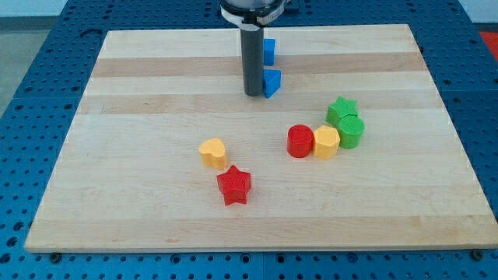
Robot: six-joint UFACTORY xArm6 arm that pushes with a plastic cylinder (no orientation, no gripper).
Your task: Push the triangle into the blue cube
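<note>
Blue triangle (272, 82) sits near the board's (140, 202) top edge, a little right of centre, touching the right side of my tip (254, 94). My tip is a plain rod that holds nothing; it stands on the wood, pressed against the triangle's left face. Blue cube (269, 51) lies just above the triangle, closer to the top edge, partly hidden behind the rod, with a small gap between the two. Right of centre huddle a green star (341, 108), green cylinder (352, 131), yellow hexagon (326, 142) and red cylinder (300, 141). Toward the bottom lie a yellow heart (212, 152) and red star (234, 185). Bare wood spans the left side.
</note>
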